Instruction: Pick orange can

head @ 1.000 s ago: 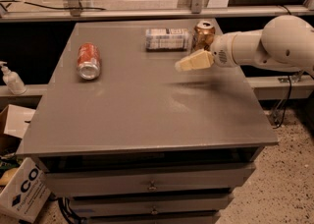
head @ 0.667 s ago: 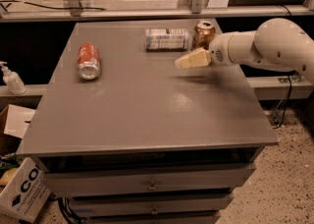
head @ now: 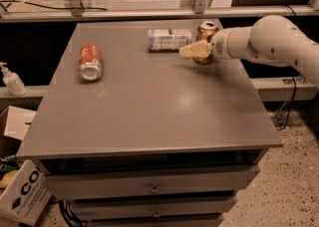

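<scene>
The orange can stands upright near the far right of the grey table, amber-brown with a silver top. My gripper reaches in from the right on a white arm. Its cream-coloured fingers point left, right in front of the can, and hide the can's middle. Whether they touch the can cannot be told.
A white can with blue print lies on its side just left of the orange can. A red-orange can with white patches lies on its side at the far left. A soap bottle and cardboard boxes are off the table's left.
My gripper has moved towards the orange can, from the tabletop in front of it to right against its front. The cans have not moved.
</scene>
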Motion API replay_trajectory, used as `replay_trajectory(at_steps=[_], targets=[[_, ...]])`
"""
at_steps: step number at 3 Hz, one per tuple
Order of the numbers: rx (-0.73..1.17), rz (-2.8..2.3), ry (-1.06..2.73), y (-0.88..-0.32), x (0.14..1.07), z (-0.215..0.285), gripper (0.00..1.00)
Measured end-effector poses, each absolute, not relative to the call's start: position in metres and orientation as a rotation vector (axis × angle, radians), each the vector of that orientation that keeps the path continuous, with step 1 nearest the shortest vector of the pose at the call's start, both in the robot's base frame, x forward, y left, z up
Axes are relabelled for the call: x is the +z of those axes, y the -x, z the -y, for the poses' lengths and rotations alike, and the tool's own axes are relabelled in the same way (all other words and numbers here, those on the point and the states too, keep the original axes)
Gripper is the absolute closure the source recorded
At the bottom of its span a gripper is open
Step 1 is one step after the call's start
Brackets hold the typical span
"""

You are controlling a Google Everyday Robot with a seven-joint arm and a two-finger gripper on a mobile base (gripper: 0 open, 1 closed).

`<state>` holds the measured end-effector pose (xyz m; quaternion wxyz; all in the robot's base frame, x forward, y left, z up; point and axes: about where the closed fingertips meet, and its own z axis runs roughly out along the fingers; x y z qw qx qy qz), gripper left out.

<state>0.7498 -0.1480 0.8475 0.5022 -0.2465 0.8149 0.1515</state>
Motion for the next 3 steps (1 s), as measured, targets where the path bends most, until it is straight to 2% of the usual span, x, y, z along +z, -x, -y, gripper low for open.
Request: replay_trajectory(at_steps=[3], targets=[[0.383,-1.944,0.477,-0.748,0.869,0.160,0.87]])
